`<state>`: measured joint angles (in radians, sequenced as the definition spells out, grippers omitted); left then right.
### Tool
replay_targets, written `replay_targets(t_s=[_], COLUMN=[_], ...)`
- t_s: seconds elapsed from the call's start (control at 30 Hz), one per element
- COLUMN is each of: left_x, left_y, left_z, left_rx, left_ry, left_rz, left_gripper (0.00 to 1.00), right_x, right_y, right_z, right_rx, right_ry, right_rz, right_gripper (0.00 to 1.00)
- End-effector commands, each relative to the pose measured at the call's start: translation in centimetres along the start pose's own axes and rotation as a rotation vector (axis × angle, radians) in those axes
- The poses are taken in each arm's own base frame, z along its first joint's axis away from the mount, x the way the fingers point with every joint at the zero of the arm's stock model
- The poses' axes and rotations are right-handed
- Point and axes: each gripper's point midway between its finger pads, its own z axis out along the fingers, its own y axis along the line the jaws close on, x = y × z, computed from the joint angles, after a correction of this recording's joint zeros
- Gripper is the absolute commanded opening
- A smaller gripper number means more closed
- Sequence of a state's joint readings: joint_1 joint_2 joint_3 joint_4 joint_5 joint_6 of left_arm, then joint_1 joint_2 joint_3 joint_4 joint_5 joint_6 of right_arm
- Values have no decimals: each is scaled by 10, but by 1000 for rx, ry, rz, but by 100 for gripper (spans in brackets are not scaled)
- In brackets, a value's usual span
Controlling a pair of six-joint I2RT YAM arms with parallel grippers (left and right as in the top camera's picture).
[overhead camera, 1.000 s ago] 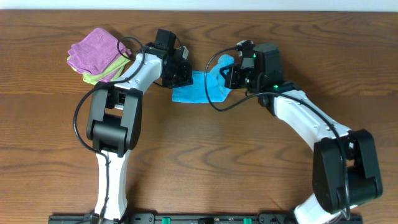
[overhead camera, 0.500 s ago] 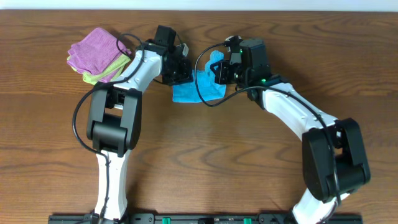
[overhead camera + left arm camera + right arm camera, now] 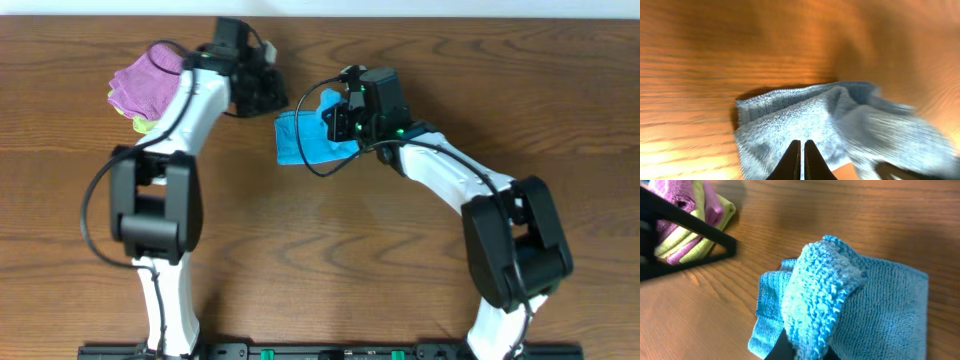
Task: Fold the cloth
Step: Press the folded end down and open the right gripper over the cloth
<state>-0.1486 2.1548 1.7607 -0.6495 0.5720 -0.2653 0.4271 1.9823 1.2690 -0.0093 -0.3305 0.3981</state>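
The sky-blue cloth (image 3: 298,141) lies on the wooden table at the middle back, partly folded over. My right gripper (image 3: 336,120) is shut on one edge of it and holds that bunched edge up over the flat part. In the right wrist view the raised fold (image 3: 822,290) rises from my right gripper's jaws (image 3: 809,349) above the flat layer. My left gripper (image 3: 264,90) is shut and empty, up and to the left of the cloth. In the left wrist view its closed fingers (image 3: 802,159) hover over the cloth (image 3: 840,122) without touching it.
A folded purple cloth (image 3: 147,75) on a light green one (image 3: 146,124) sits at the back left, under my left arm; the pile also shows in the right wrist view (image 3: 687,207). The table's far edge runs just behind both grippers.
My left gripper has pulled back up and to the left. My right gripper has carried its edge of the cloth leftward over the rest.
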Motion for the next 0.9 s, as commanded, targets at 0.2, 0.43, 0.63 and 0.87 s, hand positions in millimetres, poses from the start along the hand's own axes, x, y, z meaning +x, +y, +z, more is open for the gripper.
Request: replay_targets(t_s=[0.2, 0.43, 0.63, 0.87], left_x=[-27, -25, -21, -18], left_y=[4, 6, 7, 8], left_z=[-74, -89, -89, -89], left_rx=[-50, -60, -64, -68], left_ry=[-139, -146, -131, -120], left_rz=[3, 5, -5, -7], left_gripper=[6, 6, 6, 6], right_x=[-1, 5, 14, 22], right_y=[17, 28, 33, 45], right_z=[23, 35, 42, 47], right_rx=[-14, -26, -17, -32], right_ry=[10, 27, 41, 49], right_rz=[-32, -49, -62, -81], right_gripper=[1, 1, 1, 11])
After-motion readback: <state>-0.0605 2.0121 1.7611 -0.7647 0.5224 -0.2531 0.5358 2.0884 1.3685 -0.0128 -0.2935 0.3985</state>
